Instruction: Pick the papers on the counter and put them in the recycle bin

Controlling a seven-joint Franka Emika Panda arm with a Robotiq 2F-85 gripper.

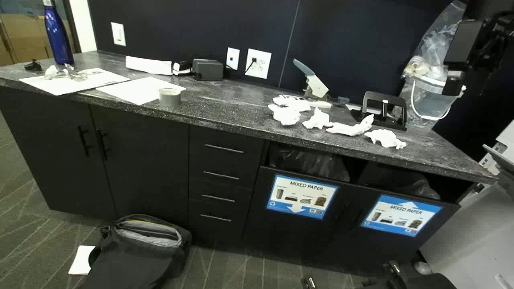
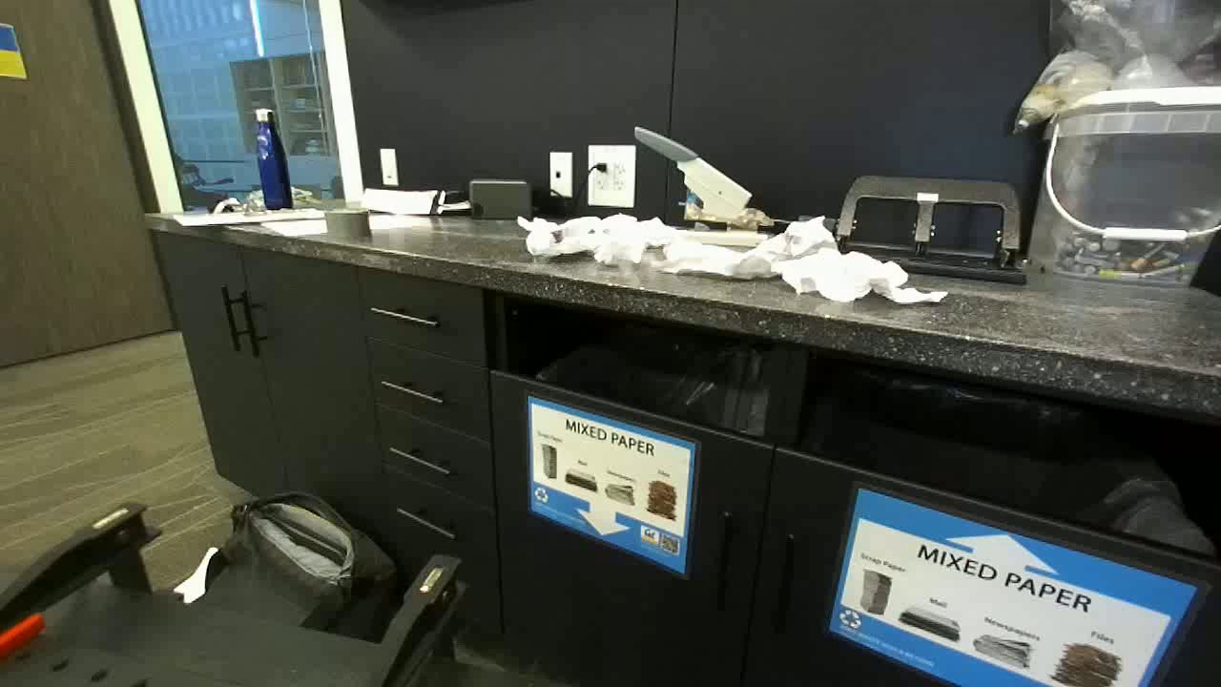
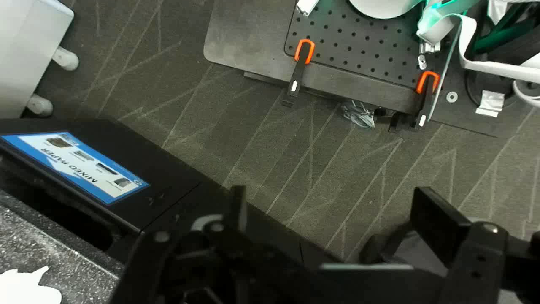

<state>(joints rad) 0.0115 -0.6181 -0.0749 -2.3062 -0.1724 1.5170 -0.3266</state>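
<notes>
While bucket point(image 2: 1130, 162) holds oddments point(image 2: 1111, 256), bins point(image 2: 734, 463), liners point(image 1: 313, 162) (inside)

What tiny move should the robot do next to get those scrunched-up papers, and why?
Probably swing the fingers over toward the crumpled papers on the counter: the fingers are open, and between them the wrist view shows mostly carpet, no paper. One white scrap shows in its lower left corner.

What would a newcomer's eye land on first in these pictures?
Probably the crumpled white papers, bright against the dark speckled counter they lie on. Next, the two blue-and-white MIXED PAPER signs on the black cabinet doors below. Then perhaps the blue bottle standing near the counter's end, on the left in both exterior views.
</notes>
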